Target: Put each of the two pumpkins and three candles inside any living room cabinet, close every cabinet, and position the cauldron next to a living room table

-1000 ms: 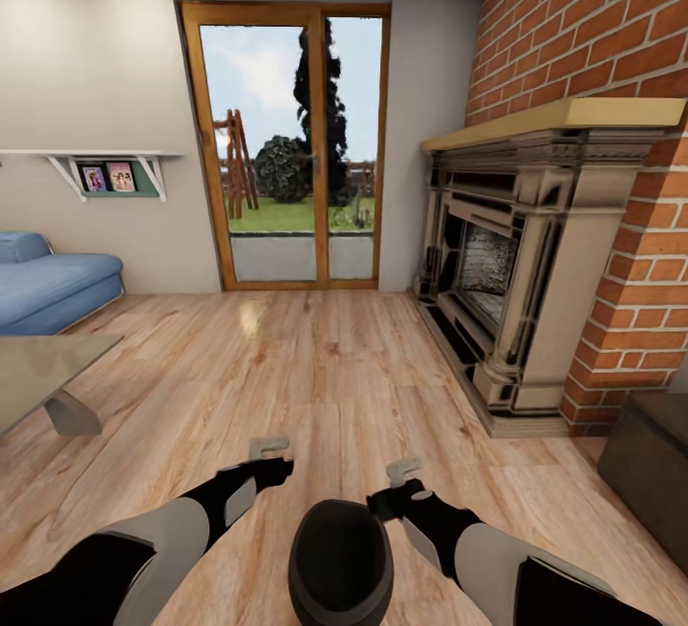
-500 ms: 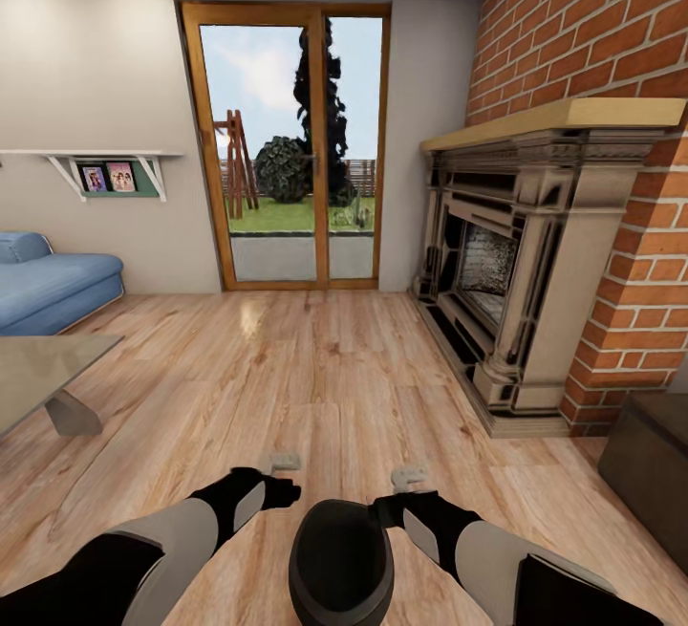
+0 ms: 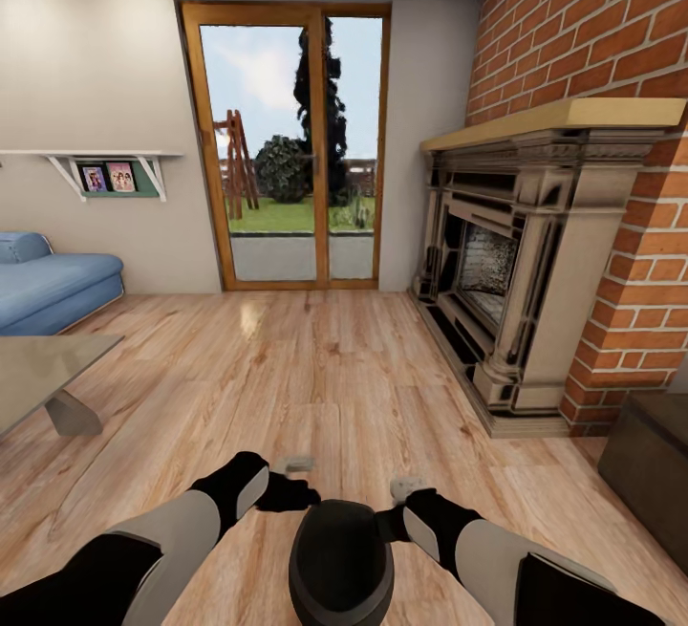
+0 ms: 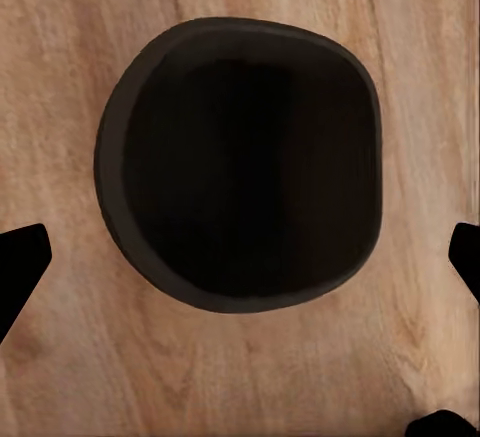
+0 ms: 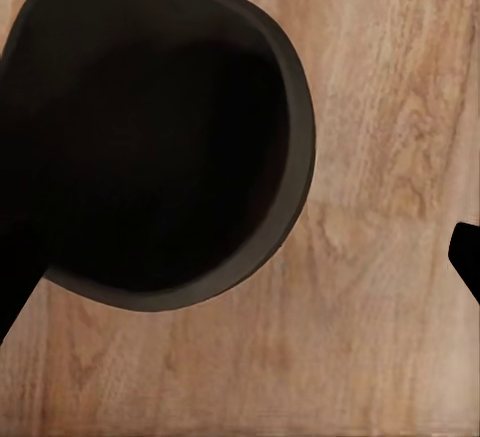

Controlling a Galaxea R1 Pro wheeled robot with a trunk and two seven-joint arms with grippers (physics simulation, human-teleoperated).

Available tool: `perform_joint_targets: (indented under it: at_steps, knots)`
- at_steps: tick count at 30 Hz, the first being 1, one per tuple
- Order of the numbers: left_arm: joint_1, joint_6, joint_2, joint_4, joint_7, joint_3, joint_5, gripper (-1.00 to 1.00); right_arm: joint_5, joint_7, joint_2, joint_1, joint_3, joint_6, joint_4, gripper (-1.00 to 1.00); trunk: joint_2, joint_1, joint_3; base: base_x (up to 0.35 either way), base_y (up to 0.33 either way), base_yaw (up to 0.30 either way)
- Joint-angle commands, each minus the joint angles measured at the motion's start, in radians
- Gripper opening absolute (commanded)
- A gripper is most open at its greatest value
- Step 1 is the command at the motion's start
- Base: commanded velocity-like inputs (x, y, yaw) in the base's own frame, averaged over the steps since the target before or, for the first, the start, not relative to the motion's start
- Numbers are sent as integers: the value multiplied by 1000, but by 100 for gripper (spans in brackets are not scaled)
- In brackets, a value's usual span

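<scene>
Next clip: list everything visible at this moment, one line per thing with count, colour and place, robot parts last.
cauldron: one, black, on the wood floor between both arms, mouth up
coffee table: one, grey glossy top, at the left edge
sofa: one, blue, far left by the wall
wall shelf: one, white, above the sofa, holding small pictures
glass door: one, wood-framed, back wall, garden beyond
fireplace: one, grey stone with a pale wood mantel, in the red brick wall on the right
cabinet: one, dark brown, corner showing at lower right
left gripper: one, black, fingers open, above the cauldron
right gripper: one, same colour, fingers open, beside the cauldron's rim
</scene>
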Motion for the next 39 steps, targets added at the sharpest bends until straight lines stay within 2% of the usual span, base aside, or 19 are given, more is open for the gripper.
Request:
perform_joint_targets:
  at_steps: [1,3,7,10,13,30,34,36,39]
  knots:
    - [0,7,0,-4,-4,-9,9,100,-6,0,0,-1,7,9,0,100,0,0,-1,0,0,0]
    - [0,16,-3,-13,-41,-9,9,100,-6,-1,0,-1,7,28,-1,100,0,0,-1,0,0,0]
    - [0,26,-3,-15,-60,-9,9,100,-7,0,0,-2,7,32,-1,100,0,0,-1,0,0,0]
    - [0,92,-1,-16,-63,-8,10,100,-7,0,0,-2,7,33,-1,100,0,0,-3,0,0,0]
    - [0,123,0,-15,-63,-8,11,100,-8,0,0,-2,7,33,-1,100,0,0,-7,0,0,0]
    - [0,128,1,-4,-61,-12,7,100,-8,2,0,-2,8,31,-1,100,0,0,-34,0,0,0]
    - [0,124,0,-3,-49,-12,4,100,-8,1,0,-2,8,31,0,100,0,0,-41,0,0,0]
    - [0,105,-1,1,-19,-12,-1,100,-8,0,0,-2,8,30,0,100,0,0,-44,0,0,0]
    - [0,87,-4,14,58,-11,-4,100,-8,-2,0,-2,8,27,0,100,0,0,-49,0,0,0]
